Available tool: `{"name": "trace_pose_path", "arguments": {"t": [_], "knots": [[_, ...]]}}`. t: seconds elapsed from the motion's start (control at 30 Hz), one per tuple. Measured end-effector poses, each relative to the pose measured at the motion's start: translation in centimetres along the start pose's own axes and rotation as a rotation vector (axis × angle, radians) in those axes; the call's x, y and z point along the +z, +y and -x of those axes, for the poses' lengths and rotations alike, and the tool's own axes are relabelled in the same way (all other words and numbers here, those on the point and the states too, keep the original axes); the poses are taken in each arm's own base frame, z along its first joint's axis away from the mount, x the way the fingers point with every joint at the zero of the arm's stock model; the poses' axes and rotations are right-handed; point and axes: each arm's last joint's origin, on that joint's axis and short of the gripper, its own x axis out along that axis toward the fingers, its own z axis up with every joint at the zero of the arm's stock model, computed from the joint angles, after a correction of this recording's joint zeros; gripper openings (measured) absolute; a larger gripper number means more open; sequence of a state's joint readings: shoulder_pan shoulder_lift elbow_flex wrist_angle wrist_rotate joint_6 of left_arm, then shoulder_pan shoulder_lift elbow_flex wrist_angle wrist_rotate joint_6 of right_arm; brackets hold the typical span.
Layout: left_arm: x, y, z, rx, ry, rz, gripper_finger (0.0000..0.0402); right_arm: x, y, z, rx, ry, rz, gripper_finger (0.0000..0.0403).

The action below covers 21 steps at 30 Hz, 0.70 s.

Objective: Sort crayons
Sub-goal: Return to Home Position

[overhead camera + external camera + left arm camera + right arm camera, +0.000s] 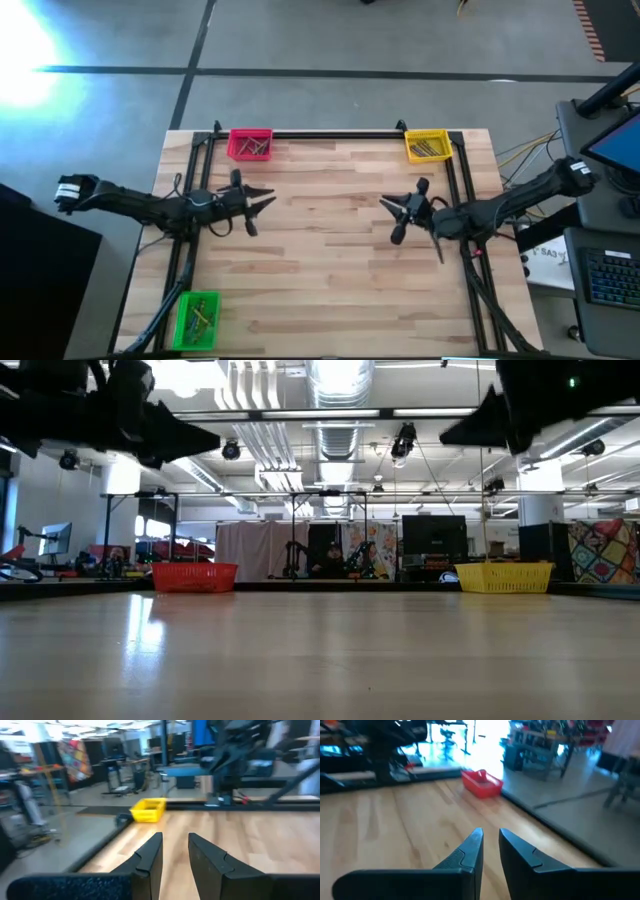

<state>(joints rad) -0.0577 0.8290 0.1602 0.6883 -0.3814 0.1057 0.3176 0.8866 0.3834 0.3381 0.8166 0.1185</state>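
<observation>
At the desk's near left corner the green bin is holding a small heap of crayons, lying criss-cross with no single long axis to read. Further along, at the far left corner, the pink bin is carrying another bundle, too small to sort by colour from above. Just on the near side of that bin the left end effector is hovering above the wood and pointing toward the middle of the desk; its own wrist view is showing the two fingers standing a narrow gap apart with nothing between them. Facing it across the bare middle, the right end effector is hanging at about the same depth, and its fingers are likewise parted a little and gripping nothing. Beyond it, at the far right corner, the yellow bin is holding the last bundle. No crayon is showing on the open boards, so the sorting is looking finished. Each bundle is lying behind or to the outer side of its nearer arm, the green and pink bins by the left, the yellow bin by the right. The coming move is therefore likely a retreat, with neither tool needing to cross the other.
</observation>
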Motion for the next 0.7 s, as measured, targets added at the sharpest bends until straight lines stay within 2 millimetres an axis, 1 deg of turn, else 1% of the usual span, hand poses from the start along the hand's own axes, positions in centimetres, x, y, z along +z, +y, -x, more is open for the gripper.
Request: {"name": "trace_pose_path", "arguments": {"t": [0.1, 0.17, 0.23, 0.3, 0.37, 0.4, 0.53, 0.6, 0.7], "knots": [[1.8, 0.4, 0.2, 0.050, 0.025, -0.020, 0.0075, 2.7, 0.0, 0.4, 0.035, -0.028, 0.046, 0.0054], [3.0, 0.7, 0.5, 0.050, 0.056, -0.015, 0.0075, 4.4, -0.3, 0.9, 0.037, -0.033, 0.063, 0.0054], [4.0, 0.9, 1.0, 0.032, 0.065, 0.000, 0.0075, 5.4, -0.7, 1.4, 0.074, -0.024, 0.082, 0.0054], [4.1, 1.0, 1.6, -0.027, 0.060, -0.005, 0.0075, 5.8, -0.9, 2.0, 0.161, -0.033, 0.066, 0.0054], [3.6, 1.0, 2.0, -0.054, 0.051, 0.007, 0.0075, 5.7, -1.2, 2.5, 0.239, -0.043, 0.031, 0.0054], [2.9, 1.1, 2.3, -0.055, 0.054, 0.015, 0.0075, 5.3, -1.4, 2.7, 0.261, -0.042, 0.013, 0.0054], [0.6, 1.1, 3.0, -0.053, 0.043, 0.038, 0.0075, 3.1, -2.1, 3.1, 0.274, -0.034, -0.049, 0.0054], [0.2, 1.2, 3.2, -0.053, 0.037, 0.040, 0.0075, 2.2, -2.5, 3.2, 0.264, -0.051, -0.069, 0.0054], [0.4, 1.3, 3.5, -0.051, 0.015, 0.048, 0.0075, 1.5, -3.1, 3.5, 0.252, -0.099, -0.098, 0.0054]]}}
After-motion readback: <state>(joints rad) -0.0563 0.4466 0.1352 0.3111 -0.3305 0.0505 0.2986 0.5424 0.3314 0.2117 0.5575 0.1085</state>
